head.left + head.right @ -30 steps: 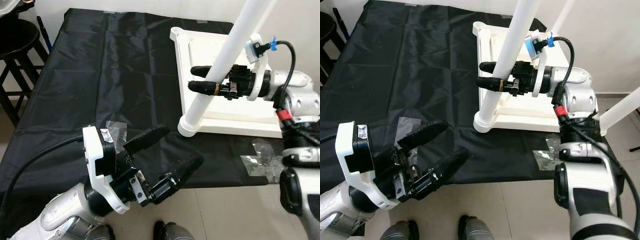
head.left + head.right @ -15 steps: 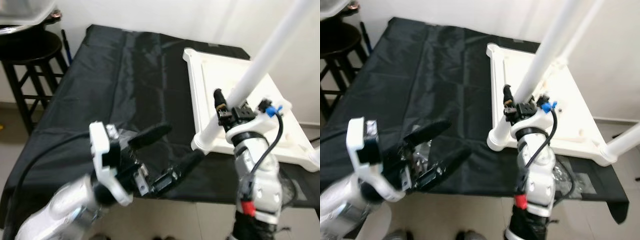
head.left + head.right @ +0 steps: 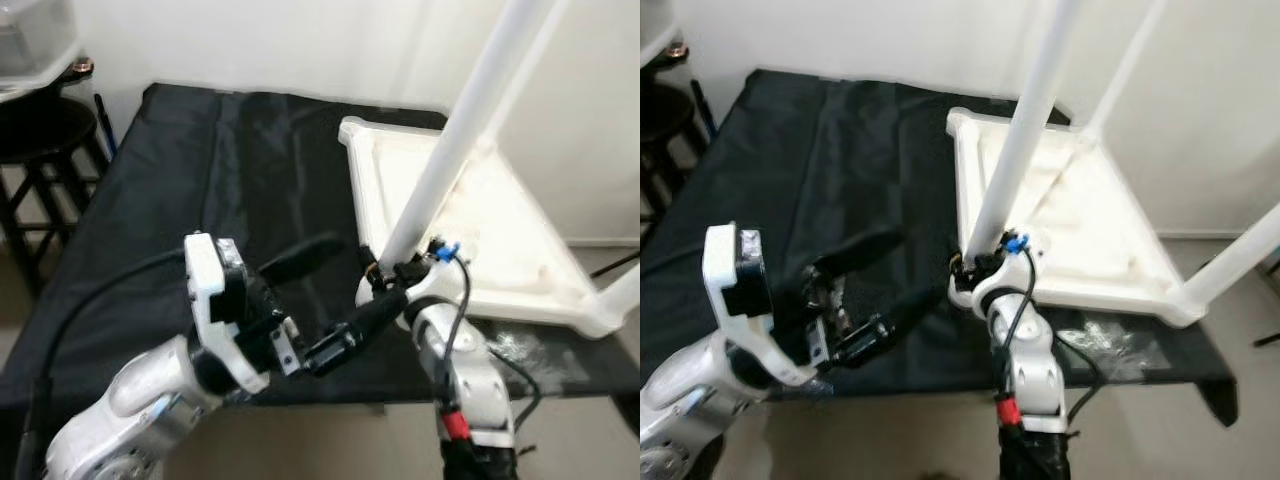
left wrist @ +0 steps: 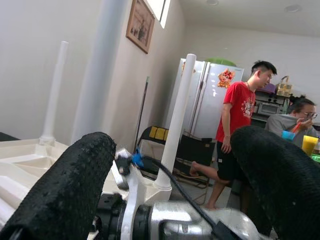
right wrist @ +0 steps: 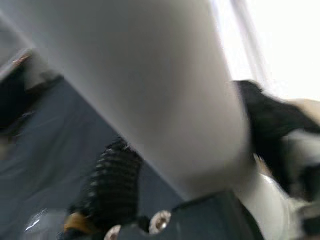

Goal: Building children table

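A white children's table (image 3: 505,235) lies upside down on a black cloth (image 3: 230,170). One white leg (image 3: 450,150) rises from its near corner. My right gripper (image 3: 376,280) is shut around this leg just above its base. In the right wrist view the leg (image 5: 165,100) sits between the black fingers (image 5: 112,185). My left gripper (image 3: 918,266) is open and empty, just left of the leg's base. Its two fingers (image 4: 65,190) frame my right wrist in the left wrist view. Two more legs (image 3: 1230,260) stand at the other corners.
A clear bag of hardware (image 3: 1105,335) lies on the cloth by the table's near right edge. A black stool (image 3: 40,140) stands at the left. The left wrist view shows two people (image 4: 237,130) by a fridge behind the table.
The camera has shifted. My right arm has swung from the right side round to the front, and its grip sits lower on the leg. My left gripper is closer to the leg's base.
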You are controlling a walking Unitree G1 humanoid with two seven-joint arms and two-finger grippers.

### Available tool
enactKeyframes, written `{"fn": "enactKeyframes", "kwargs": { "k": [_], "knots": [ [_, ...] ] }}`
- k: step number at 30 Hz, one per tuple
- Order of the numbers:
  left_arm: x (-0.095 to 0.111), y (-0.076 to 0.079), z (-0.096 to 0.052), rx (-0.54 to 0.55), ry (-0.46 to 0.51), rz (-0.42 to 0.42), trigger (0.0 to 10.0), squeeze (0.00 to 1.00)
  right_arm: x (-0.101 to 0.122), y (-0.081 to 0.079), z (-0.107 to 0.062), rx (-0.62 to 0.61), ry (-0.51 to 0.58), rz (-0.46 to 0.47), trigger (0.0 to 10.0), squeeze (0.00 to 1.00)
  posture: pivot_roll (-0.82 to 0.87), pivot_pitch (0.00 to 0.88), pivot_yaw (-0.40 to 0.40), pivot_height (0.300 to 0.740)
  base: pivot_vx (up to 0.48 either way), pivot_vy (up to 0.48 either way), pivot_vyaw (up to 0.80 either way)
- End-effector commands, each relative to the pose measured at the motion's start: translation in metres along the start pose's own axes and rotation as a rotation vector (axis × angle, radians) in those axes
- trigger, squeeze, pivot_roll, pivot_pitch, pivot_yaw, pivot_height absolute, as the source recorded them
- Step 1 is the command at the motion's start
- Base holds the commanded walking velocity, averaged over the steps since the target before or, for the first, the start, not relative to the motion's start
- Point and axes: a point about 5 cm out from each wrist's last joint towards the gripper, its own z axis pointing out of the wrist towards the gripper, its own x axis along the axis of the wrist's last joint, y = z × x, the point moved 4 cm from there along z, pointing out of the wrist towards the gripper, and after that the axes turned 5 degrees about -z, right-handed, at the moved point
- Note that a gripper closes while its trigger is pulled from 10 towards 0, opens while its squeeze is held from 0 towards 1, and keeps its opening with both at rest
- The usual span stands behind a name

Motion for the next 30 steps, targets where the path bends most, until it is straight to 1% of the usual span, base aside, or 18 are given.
{"fn": "enactKeyframes", "kwargs": {
  "k": [1,2,3,4,5,6,9,10,11,12,13,17,18,21,23,27,29,30],
  "knots": [
    [-0.002,0.004,0.001,-0.012,-0.001,-0.017,10.0,0.0,0.018,-0.003,-0.001,0.067,0.08,-0.004,10.0,1.0,-0.06,0.112,-0.14,0.74,0.0,0.0,0.0],
    [-0.002,0.005,0.0,-0.014,-0.004,-0.022,10.0,0.0,0.031,0.002,-0.003,0.182,0.134,-0.062,10.0,1.0,-0.06,0.123,-0.14,0.74,0.0,0.0,0.0],
    [-0.002,0.005,0.0,-0.014,-0.004,-0.022,10.0,0.0,0.031,0.002,-0.003,0.182,0.134,-0.062,10.0,1.0,-0.06,0.123,-0.14,0.74,0.0,0.0,0.0],
    [-0.003,0.006,-0.001,-0.012,-0.007,-0.03,10.0,0.0,0.04,0.016,-0.005,0.278,0.157,-0.153,10.0,1.0,-0.06,0.134,-0.142,0.74,0.0,0.0,0.0],
    [-0.003,0.006,-0.001,-0.012,-0.007,-0.03,10.0,0.0,0.04,0.016,-0.005,0.278,0.157,-0.153,10.0,1.0,-0.06,0.134,-0.142,0.74,0.0,0.0,0.0],
    [-0.004,0.008,-0.002,-0.008,-0.01,-0.037,10.0,0.0,0.049,0.032,-0.005,0.339,0.16,-0.219,10.0,1.0,-0.05,0.149,-0.145,0.74,0.0,0.0,0.0],
    [-0.004,0.008,-0.002,-0.008,-0.01,-0.037,10.0,0.0,0.049,0.032,-0.005,0.339,0.16,-0.219,10.0,1.0,-0.05,0.149,-0.145,0.74,0.0,0.0,0.0],
    [-0.004,0.01,-0.004,-0.003,-0.013,-0.044,10.0,0.0,0.058,0.046,-0.005,0.4,0.152,-0.272,10.0,0.67,-0.04,0.163,-0.146,0.74,0.0,0.0,0.0],
    [-0.004,0.01,-0.004,-0.003,-0.013,-0.044,10.0,0.0,0.058,0.046,-0.005,0.4,0.152,-0.272,10.0,0.67,-0.04,0.163,-0.146,0.74,0.0,0.0,0.0],
    [-0.004,0.011,-0.005,0.004,-0.017,-0.048,10.0,0.0,0.068,0.056,-0.004,0.47,0.138,-0.322,10.0,0.0,-0.02,0.172,-0.144,0.74,0.0,0.0,0.0],
    [-0.004,0.013,-0.007,0.01,-0.022,-0.05,10.0,0.0,0.077,0.064,-0.003,0.518,0.129,-0.364,10.0,0.0,-0.01,0.181,-0.145,0.74,0.0,0.0,0.0],
    [-0.003,0.015,-0.009,0.019,-0.026,-0.053,10.0,0.0,0.091,0.069,-0.003,0.591,0.123,-0.402,10.0,0.0,-0.01,0.186,-0.143,0.74,0.0,0.0,0.0],
    [-0.003,0.016,-0.01,0.023,-0.029,-0.054,10.0,0.0,0.103,0.071,-0.002,0.627,0.141,-0.392,0.0,0.0,-0.01,0.194,-0.141,0.74,0.0,0.0,0.0],
    [-0.002,0.016,-0.01,0.024,-0.03,-0.055,10.0,0.0,0.106,0.071,-0.001,0.644,0.141,-0.391,0.0,0.0,0.0,0.2,-0.14,0.74,0.0,0.0,0.0],
    [-0.001,0.018,-0.011,0.028,-0.031,-0.057,10.0,0.0,0.11,0.068,-0.003,0.717,0.156,-0.382,0.0,0.0,0.0,0.206,-0.134,0.74,0.0,0.0,0.0],
    [-0.001,0.019,-0.011,0.029,-0.033,-0.059,10.0,0.0,0.106,0.064,-0.002,0.741,0.16,-0.367,0.0,0.0,-0.01,0.207,-0.131,0.74,0.0,0.0,0.0],
    [-0.001,0.019,-0.011,0.029,-0.034,-0.061,10.0,0.0,0.099,0.06,0.001,0.722,0.156,-0.363,0.0,0.0,-0.01,0.205,-0.132,0.74,0.0,0.0,0.0],
    [-0.002,0.019,-0.011,0.029,-0.034,-0.062,10.0,0.0,0.094,0.059,0.004,0.677,0.154,-0.356,0.0,0.0,-0.01,0.204,-0.133,0.74,0.0,0.0,0.0]
  ]
}}
